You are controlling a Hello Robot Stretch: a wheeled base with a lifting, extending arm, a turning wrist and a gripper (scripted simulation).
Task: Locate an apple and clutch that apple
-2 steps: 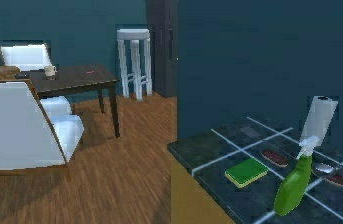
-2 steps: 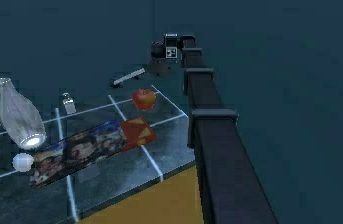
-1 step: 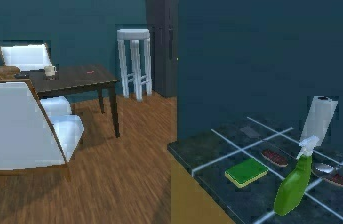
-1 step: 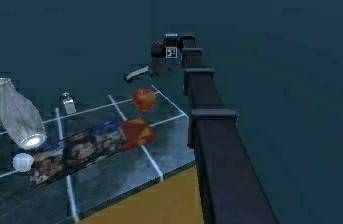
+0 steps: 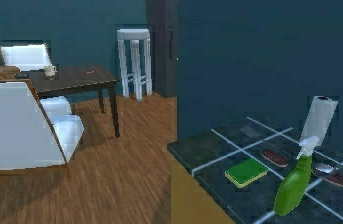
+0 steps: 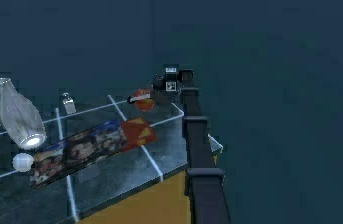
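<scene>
Dark table (image 5: pixel 74 80) with white chairs (image 5: pixel 24 125), white stool (image 5: pixel 134 60) behind | tiled counter (image 5: pixel 204 150): green spray bottle (image 5: pixel 297 185), green sponge (image 5: pixel 246 173), paper roll (image 5: pixel 319 118) | glass bottle (image 6: pixel 17 115) upright, small shaker (image 6: pixel 67 99) near it

No legible text, number, brand or sign is shown. A colourful print is borne by the long box (image 6: pixel 84 150) lying on the tiled counter (image 6: pixel 129 178), but no lettering can be made out on it. Black marks are carried by the two white squares (image 6: pixel 169 78) above the counter, and no characters can be read from them. No label can be read on the green spray bottle (image 5: pixel 297 185).
</scene>
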